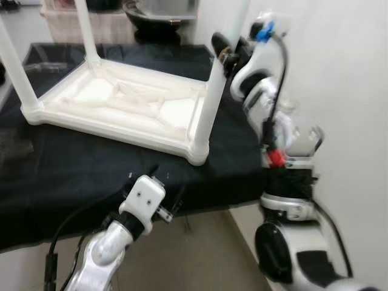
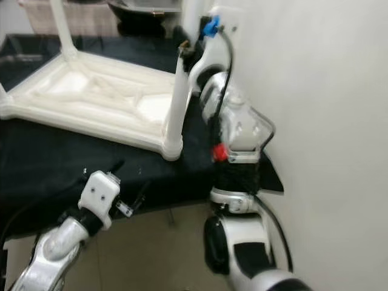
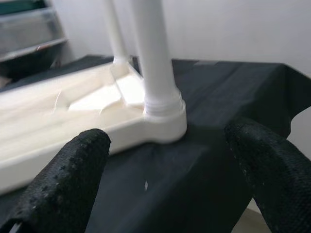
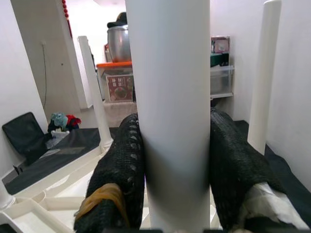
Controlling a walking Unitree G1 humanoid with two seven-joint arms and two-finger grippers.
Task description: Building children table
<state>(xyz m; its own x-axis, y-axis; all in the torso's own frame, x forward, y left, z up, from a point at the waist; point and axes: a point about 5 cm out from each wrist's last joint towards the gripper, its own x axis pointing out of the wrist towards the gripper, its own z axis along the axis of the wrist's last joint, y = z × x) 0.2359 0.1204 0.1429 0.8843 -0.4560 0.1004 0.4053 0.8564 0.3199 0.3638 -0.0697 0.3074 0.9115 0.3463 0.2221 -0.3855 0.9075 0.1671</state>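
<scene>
A white plastic children's table top (image 1: 121, 106) lies upside down on a black cloth, its legs pointing up. The near right leg (image 1: 212, 97) stands in its corner socket (image 3: 163, 119). My right gripper (image 1: 223, 53) is shut around that leg high up, one finger (image 4: 121, 170) on each side of the white tube (image 4: 170, 111). My left gripper (image 1: 159, 182) hangs open at the cloth's front edge, below and in front of that corner, with its fingers (image 3: 68, 179) apart and nothing between them.
A black cloth (image 1: 79, 163) covers the work surface and drapes over the front edge. A white wall (image 1: 339, 73) runs close along the right. Storage bins and a dark pot (image 1: 151, 18) stand behind the table. Other legs (image 1: 85, 30) rise at the back.
</scene>
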